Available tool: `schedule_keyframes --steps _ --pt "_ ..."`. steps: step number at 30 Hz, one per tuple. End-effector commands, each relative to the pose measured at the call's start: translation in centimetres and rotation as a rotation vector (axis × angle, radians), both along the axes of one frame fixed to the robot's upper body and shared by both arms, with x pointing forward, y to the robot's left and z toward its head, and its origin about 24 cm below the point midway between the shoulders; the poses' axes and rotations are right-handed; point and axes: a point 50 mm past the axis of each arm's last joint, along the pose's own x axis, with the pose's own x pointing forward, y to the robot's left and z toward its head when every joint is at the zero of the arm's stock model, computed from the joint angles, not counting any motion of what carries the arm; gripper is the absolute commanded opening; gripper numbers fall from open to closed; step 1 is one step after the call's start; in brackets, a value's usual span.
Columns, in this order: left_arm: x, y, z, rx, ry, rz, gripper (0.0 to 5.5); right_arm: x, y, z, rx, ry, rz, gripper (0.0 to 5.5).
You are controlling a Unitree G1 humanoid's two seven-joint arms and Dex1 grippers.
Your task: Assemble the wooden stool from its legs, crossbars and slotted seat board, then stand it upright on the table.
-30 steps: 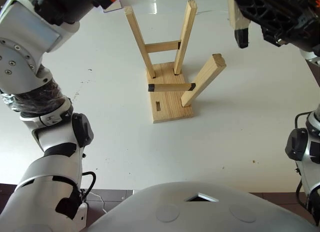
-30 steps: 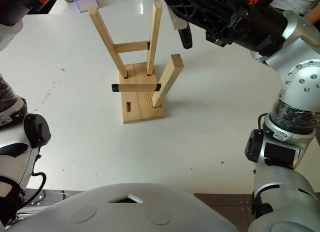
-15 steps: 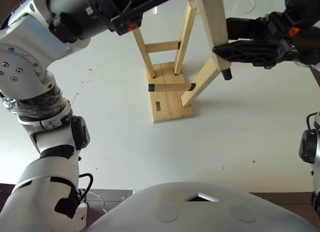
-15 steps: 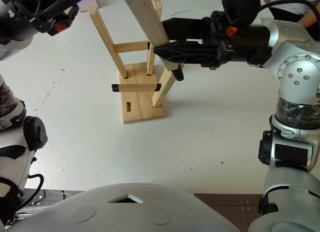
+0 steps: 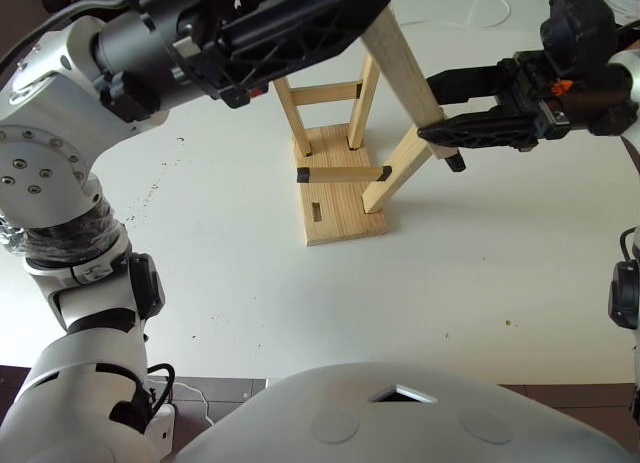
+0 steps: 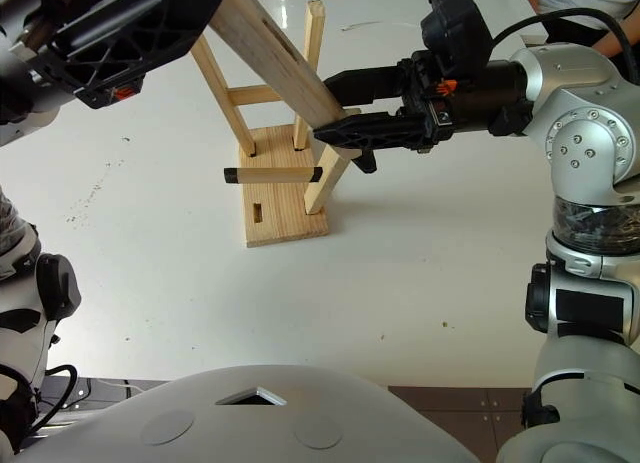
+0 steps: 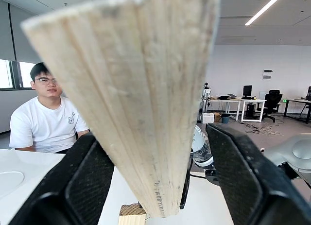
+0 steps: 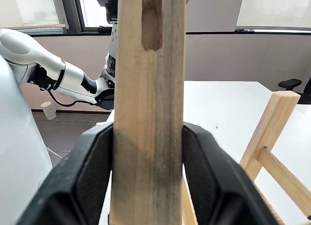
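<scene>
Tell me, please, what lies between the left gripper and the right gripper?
A loose wooden leg spans the gap: the left gripper clamps its higher end and the right gripper its lower end, as both eye views show.

Both head cameras look forward and down over the arms onto the white table from middle range, sharing the partly built pale wooden stool at centre. The left wrist camera sits hard against the loose pale wooden leg, sighting along it between the left black fingers into the room; the right wrist camera, equally close, faces that leg's slotted side between the right black fingers, the stool at its edge.
</scene>
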Motion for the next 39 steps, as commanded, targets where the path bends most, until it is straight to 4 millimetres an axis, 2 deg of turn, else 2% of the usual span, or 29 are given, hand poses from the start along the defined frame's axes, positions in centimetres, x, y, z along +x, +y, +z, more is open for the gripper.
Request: schedule_keyframes --steps 1,5,13,14,18,21,23,25,27,30,32,33,37,39 --pt "-0.4 -0.2 -0.1 0.022 -0.019 -0.003 2.62 -0.2 0.0 0.2 -0.017 -0.023 -0.006 2.07" --pt "-0.6 -0.4 -0.1 0.017 -0.02 -0.006 2.08 -0.5 0.1 0.0 -0.019 -0.014 0.001 2.07" --pt "-0.2 -0.2 -0.2 0.012 -0.03 0.062 2.06 -0.3 0.1 0.1 0.007 -0.053 -0.032 2.07" --pt "-0.2 -0.1 -0.2 0.006 -0.03 0.073 2.06 -0.1 0.2 0.1 0.021 -0.065 -0.042 2.43" --pt "-0.1 0.4 0.0 -0.008 -0.054 0.118 2.06 0.5 -0.4 1.1 0.105 -0.068 -0.117 2.99" --pt "0.6 2.4 1.0 -0.023 -0.104 0.211 2.05 2.4 -1.9 3.3 0.225 -0.086 -0.311 3.27" --pt "1.1 4.3 2.0 -0.038 -0.139 0.29 2.05 3.4 -4.0 6.0 0.393 -0.095 -0.455 3.27" --pt "1.2 6.0 2.5 -0.009 -0.161 0.368 2.05 3.5 -6.3 7.6 0.518 -0.111 -0.571 3.27" --pt "1.3 7.6 2.5 0.031 -0.16 0.442 2.05 3.2 -8.1 7.9 0.581 -0.113 -0.667 3.27" --pt "1.3 9.7 2.5 0.039 -0.15 0.522 2.05 2.7 -9.3 7.1 0.608 -0.095 -0.747 3.27" --pt "1.0 10.7 1.3 0.063 -0.122 0.579 2.05 2.8 -9.2 6.3 0.616 -0.083 -0.775 3.27" --pt "0.7 10.8 -0.2 0.09 -0.095 0.601 2.05 3.0 -9.0 5.8 0.617 -0.076 -0.793 3.27" --pt "-0.2 10.2 -8.4 0.143 0.092 0.684 2.05 4.8 -8.7 3.7 0.605 -0.025 -0.908 3.27" --pt "-0.6 9.5 -11.3 0.162 0.139 0.709 2.05 5.7 -8.8 2.7 0.584 0.0 -0.963 3.27"
